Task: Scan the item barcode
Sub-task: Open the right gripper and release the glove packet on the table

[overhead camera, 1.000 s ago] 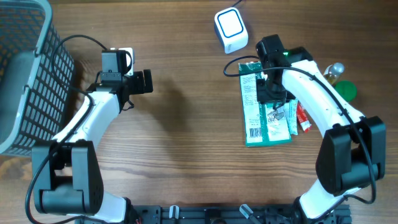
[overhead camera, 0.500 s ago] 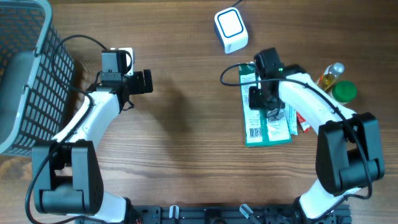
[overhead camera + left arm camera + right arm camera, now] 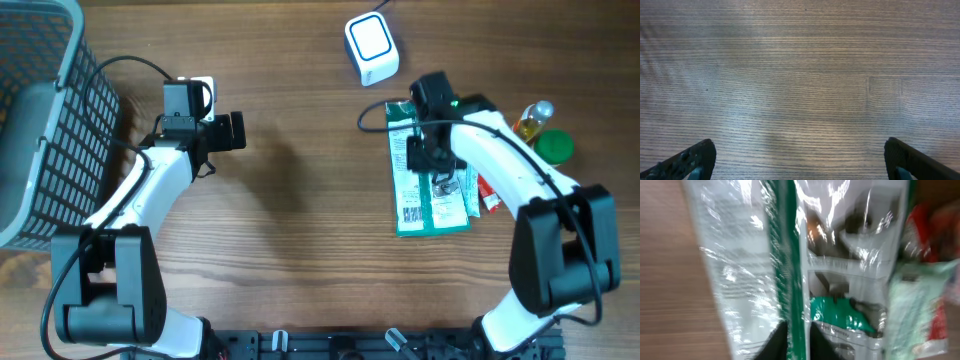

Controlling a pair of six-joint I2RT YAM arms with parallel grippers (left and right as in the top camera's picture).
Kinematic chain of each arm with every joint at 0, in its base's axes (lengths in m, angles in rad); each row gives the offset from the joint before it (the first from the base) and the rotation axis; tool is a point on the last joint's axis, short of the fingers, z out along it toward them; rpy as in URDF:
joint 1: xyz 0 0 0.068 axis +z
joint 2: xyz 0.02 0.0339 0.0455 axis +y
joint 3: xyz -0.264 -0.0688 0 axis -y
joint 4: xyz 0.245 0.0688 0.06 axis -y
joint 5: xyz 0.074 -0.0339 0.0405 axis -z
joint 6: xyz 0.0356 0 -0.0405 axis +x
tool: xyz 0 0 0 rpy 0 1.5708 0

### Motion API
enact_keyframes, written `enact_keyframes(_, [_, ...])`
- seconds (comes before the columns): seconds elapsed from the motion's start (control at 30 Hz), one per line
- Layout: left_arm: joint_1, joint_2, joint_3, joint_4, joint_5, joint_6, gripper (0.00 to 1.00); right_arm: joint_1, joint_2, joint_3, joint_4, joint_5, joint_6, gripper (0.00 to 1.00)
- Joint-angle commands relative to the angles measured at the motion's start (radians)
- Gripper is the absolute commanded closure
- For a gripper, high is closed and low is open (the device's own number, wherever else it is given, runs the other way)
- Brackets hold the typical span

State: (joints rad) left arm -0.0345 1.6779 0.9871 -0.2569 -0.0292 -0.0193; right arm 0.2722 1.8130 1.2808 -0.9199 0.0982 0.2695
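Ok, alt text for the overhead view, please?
The right gripper is low over a green-and-white packet lying flat on the wooden table, a white scanner just beyond it. The left gripper hovers open over bare wood, a grey basket to its left.

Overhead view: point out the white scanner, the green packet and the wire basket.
white scanner (image 3: 371, 45), overhead view, top face.
green packet (image 3: 428, 210), overhead view, lower printed area.
wire basket (image 3: 85, 120), overhead view, right mesh wall.
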Motion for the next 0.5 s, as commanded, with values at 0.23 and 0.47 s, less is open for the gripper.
enact_keyframes(0.23, [-0.001,-0.01,0.0,0.002,-0.006,0.015,0.0,0.003,-0.074,0.052,0.006,0.072,-0.086,0.0])
enact_keyframes(0.47, [-0.001,-0.01,0.0,0.002,-0.006,0.015,0.0,0.003,-0.074,0.052,0.09,0.072,-0.086,0.0])
